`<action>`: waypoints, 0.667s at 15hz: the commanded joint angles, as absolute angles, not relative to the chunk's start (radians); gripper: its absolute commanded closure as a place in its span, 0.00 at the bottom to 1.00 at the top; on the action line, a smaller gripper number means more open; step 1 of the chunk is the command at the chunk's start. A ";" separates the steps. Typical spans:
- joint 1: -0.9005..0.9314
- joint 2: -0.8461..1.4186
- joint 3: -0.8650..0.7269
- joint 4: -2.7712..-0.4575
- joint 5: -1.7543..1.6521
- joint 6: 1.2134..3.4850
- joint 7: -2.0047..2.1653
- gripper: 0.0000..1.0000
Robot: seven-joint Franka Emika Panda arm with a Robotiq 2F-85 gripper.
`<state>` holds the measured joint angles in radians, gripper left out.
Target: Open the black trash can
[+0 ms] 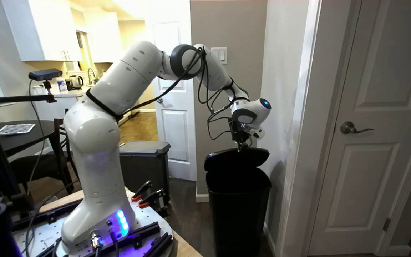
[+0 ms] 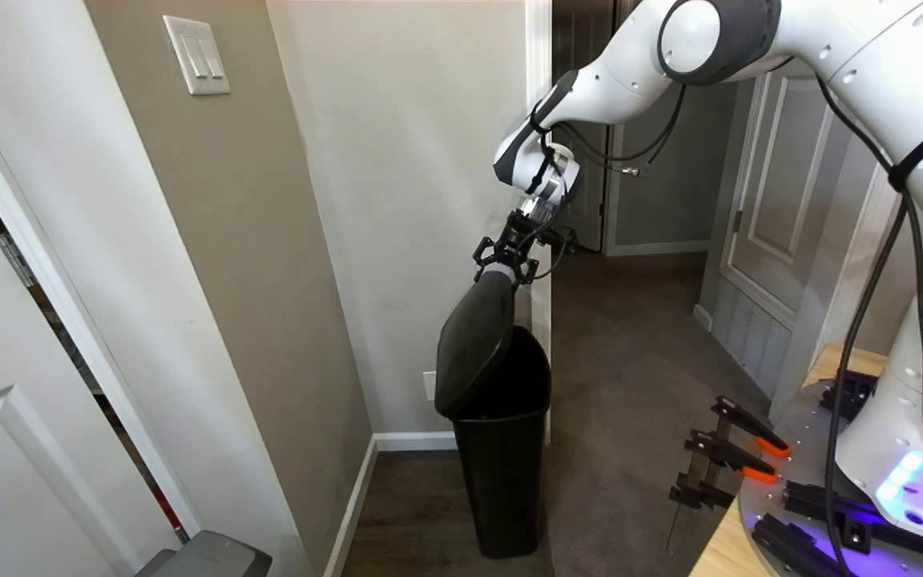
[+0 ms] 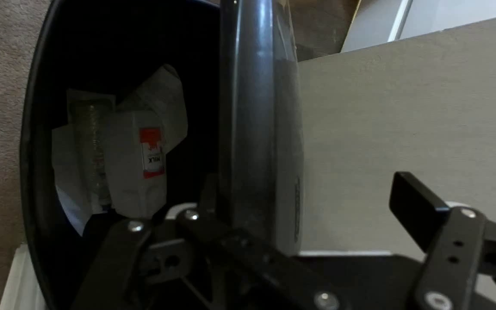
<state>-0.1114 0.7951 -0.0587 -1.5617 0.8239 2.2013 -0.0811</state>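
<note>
The black trash can [image 1: 239,217] stands on the floor near the wall corner; it also shows in an exterior view [image 2: 501,489]. Its lid [image 1: 237,160] is raised and tilted up in both exterior views [image 2: 473,349], leaving the mouth open. In the wrist view the lid [image 3: 252,129] stands nearly edge-on beside the can's rim [image 3: 26,142]. My gripper [image 1: 242,146] is at the lid's upper edge, also in an exterior view [image 2: 501,276]. In the wrist view the gripper [image 3: 311,196] has its fingers wide apart. One finger is by the lid's inner side; the other is clear of it.
White cartons [image 3: 131,159] lie inside the can. A wall stands close beside the can. A grey-lidded bin [image 1: 145,160] stands nearer the robot's base. Clamps [image 1: 148,196] stick out from the mounting table's edge. A white door [image 1: 376,125] is at the right.
</note>
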 commanded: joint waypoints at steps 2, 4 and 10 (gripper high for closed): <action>-0.051 0.813 -0.053 -1.499 0.688 2.205 0.117 0.00; -0.025 0.820 -0.050 -1.472 0.630 2.206 0.193 0.00; 0.034 0.834 -0.055 -1.402 0.452 2.192 0.415 0.00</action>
<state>0.0168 0.8203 -0.0517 -1.4414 0.5343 2.2013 0.3052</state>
